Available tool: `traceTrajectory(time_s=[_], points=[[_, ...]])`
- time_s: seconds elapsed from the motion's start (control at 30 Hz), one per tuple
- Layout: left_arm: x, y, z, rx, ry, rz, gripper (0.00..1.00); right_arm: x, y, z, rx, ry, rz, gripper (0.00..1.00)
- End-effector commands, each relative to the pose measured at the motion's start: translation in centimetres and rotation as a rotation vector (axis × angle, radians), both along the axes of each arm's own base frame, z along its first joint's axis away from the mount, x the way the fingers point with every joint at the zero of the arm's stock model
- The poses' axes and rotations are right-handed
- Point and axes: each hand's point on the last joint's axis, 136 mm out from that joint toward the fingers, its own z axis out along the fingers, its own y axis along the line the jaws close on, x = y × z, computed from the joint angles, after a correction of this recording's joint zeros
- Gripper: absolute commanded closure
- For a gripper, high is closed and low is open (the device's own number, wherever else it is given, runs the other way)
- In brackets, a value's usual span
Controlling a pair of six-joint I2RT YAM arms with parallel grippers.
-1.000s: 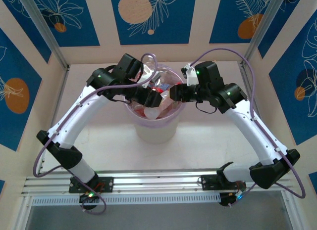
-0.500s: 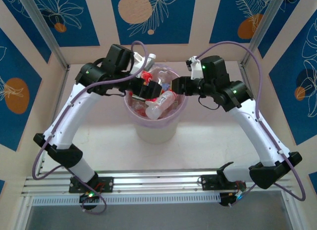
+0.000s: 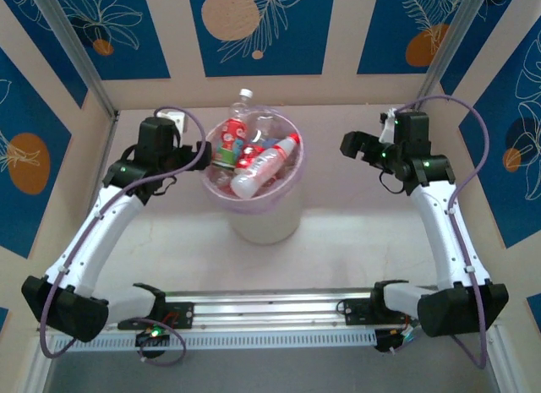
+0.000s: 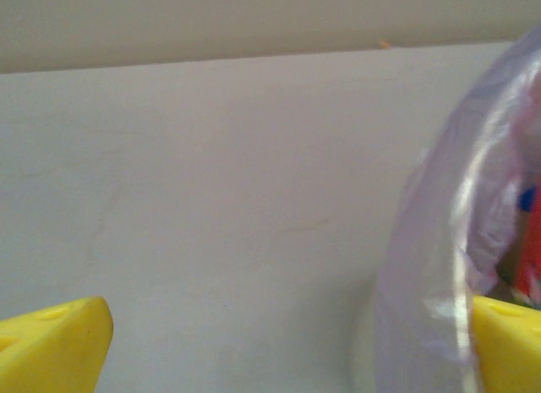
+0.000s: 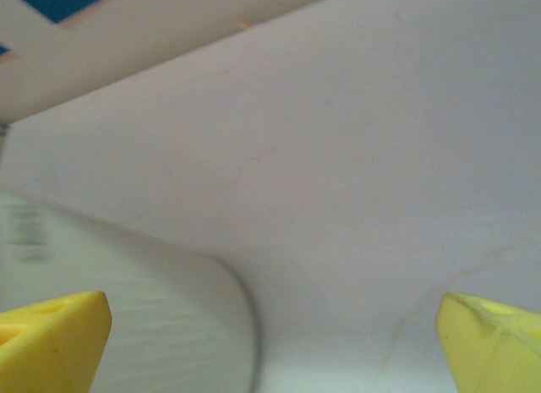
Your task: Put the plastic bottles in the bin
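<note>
The bin, a white pail with a pinkish-purple liner, stands mid-table and holds several plastic bottles. One red-capped bottle lies across the top, and a white-capped bottle pokes up at the far rim. My left gripper hovers just left of the rim, open and empty. In the left wrist view its yellow fingertips stand wide apart, with the bin's liner at the right. My right gripper is apart from the bin on its right, open and empty. The bin's white wall shows blurred near its left fingertip.
The white table is ringed by blue-and-cream patterned walls with metal posts at the back corners. An aluminium rail with both arm bases runs along the near edge.
Both arms have drawn back from over the bin to its sides. Both grippers have opened, and the bottles they carried now lie in the bin.
</note>
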Motion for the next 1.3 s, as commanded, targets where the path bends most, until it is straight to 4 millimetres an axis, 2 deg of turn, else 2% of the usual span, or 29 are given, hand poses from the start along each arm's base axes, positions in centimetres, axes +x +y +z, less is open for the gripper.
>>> traceTrajectory(time_s=[0.0,0.13,0.2,0.3,0.5,0.7,0.87,1.03,1.13,1.27], points=[[1.5,5.3,-3.6,0.146,-0.014,0.209,0.0,0.7,-1.8,-1.7,-0.046,-0.057,-0.051,0.01],[1.2,6.9,-7.4,0.186,0.02,0.271,0.0,0.6,-3.4,-5.4,-0.128,-0.084,-0.098,0.01],[1.3,5.9,-8.0,0.131,0.004,0.221,0.0,0.3,-3.8,-6.4,-0.117,-0.088,-0.114,0.01],[1.5,3.1,-5.9,0.0,-0.039,0.113,0.0,-0.2,-3.5,-6.8,-0.094,-0.082,-0.101,0.01],[0.7,-0.5,0.6,-0.011,-0.094,-0.009,0.0,-0.1,-2.8,-6.1,-0.056,-0.097,-0.082,0.01],[0.2,-3.3,4.1,0.028,-0.101,-0.099,0.0,-0.1,-1.8,-5.9,-0.009,-0.076,-0.062,0.01],[0.3,-5.2,4.0,0.022,-0.086,-0.148,0.0,-0.2,0.1,-5.2,0.02,-0.076,0.0,0.01],[0.3,-5.6,4.4,-0.022,-0.109,-0.149,0.0,-0.7,1.6,-4.5,0.036,-0.045,0.042,0.01],[0.2,-5.1,4.7,-0.022,-0.117,-0.125,0.0,-0.9,2.5,-4.1,0.04,-0.048,0.064,0.01],[0.0,-2.2,3.9,0.049,-0.138,-0.062,0.0,-0.9,1.5,-4.2,-0.016,-0.072,0.049,0.01]])
